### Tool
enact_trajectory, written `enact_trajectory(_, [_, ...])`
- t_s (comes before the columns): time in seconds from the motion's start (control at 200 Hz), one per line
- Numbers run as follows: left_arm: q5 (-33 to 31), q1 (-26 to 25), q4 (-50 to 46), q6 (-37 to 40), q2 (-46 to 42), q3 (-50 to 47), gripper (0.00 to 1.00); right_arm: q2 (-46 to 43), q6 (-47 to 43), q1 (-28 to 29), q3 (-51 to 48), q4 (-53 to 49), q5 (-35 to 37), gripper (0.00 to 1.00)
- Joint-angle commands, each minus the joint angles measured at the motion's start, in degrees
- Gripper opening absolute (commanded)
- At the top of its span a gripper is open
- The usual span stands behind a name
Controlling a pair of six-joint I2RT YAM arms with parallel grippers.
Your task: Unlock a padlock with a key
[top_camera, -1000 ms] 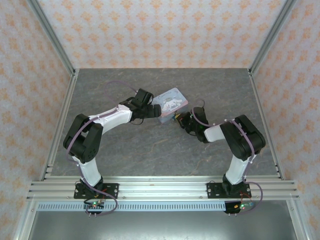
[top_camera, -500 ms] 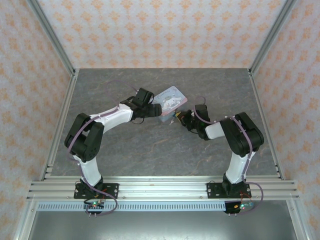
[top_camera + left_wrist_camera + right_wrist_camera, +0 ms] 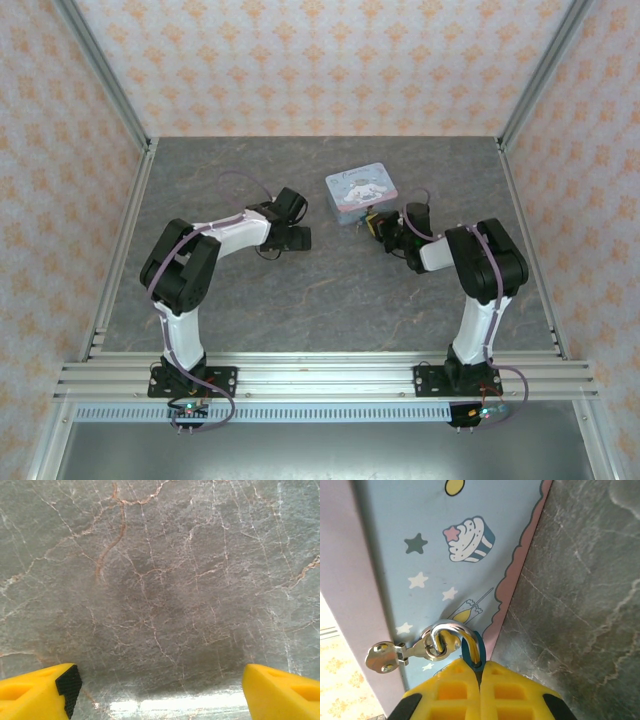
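The dark teal padlock [image 3: 466, 651] hangs by its silver shackle [image 3: 451, 629] from the metal hasp [image 3: 390, 655] on the side of the pale blue cartoon tin box [image 3: 362, 189]. My right gripper [image 3: 479, 666] is shut on the padlock's body, right against the box's near right side [image 3: 376, 224]. My left gripper [image 3: 300, 238] sits left of the box and apart from it. It is open, its yellow fingers [image 3: 37, 692] wide over bare stone with nothing between them. The key is out of view.
The box lies flat on the grey marbled table [image 3: 300, 300], toward the back middle. Aluminium frame rails [image 3: 120, 250] run along the table's sides and near edge. Patterned walls close in the back and sides.
The left gripper is still open and has moved down, clear of the tin box. The box has shifted right and toward the back and now lies flat. The right gripper followed it.
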Motion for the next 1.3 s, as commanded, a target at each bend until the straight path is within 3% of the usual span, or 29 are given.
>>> enact_trajectory(0.0, [-0.6, 0.4, -3.3, 0.1, -1.7, -0.9, 0.86, 0.7, -0.6, 0.1, -0.9, -2.8, -0.7, 0.0])
enact_trajectory(0.35, [-0.1, 0.3, -6.9, 0.9, -5.7, 9.6, 0.93, -5.4, -9.7, 1.3, -3.9, -10.8, -5.2, 0.0])
enact_trajectory(0.591, [-0.2, -1.1, -9.2, 1.9, -2.5, 18.2, 0.93, -9.4, -12.9, 3.2, -7.5, -14.1, -5.6, 0.0])
enact_trajectory(0.921, [-9.1, -6.3, -13.7, 5.7, 5.9, 24.9, 0.93, -9.2, -12.1, 3.3, -11.4, -10.9, -5.4, 0.0])
enact_trajectory(1.296, [-14.5, -8.2, -14.6, 8.1, 8.1, 23.2, 0.92, -10.0, -12.0, 3.1, -10.7, -10.9, -5.1, 0.0])
